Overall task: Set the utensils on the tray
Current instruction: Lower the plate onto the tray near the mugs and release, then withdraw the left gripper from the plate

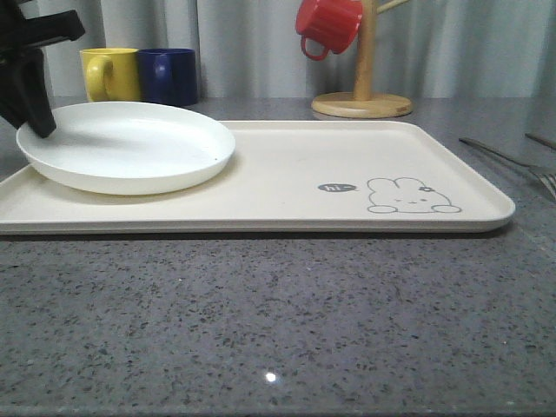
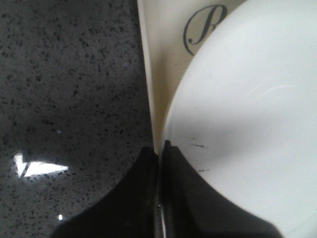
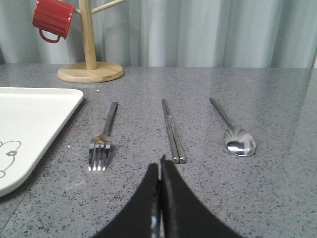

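Three silver utensils lie side by side on the grey counter to the right of the tray: a fork [image 3: 101, 141], a pair of chopsticks [image 3: 172, 131] and a spoon [image 3: 233, 131]. My right gripper [image 3: 160, 166] is shut and empty, just short of the chopsticks' near ends. The front view catches the fork [image 1: 543, 178] at the right edge. The cream tray [image 1: 287, 174] with a rabbit drawing carries a white plate [image 1: 126, 143] on its left half. My left gripper [image 1: 39, 129] is closed on the plate's left rim, holding it slightly lifted.
A yellow mug [image 1: 110, 74] and a blue mug [image 1: 169, 76] stand behind the plate. The wooden mug stand [image 1: 361, 105] with a red mug [image 1: 328, 24] hanging on it is behind the tray's right half. A curtain closes off the back.
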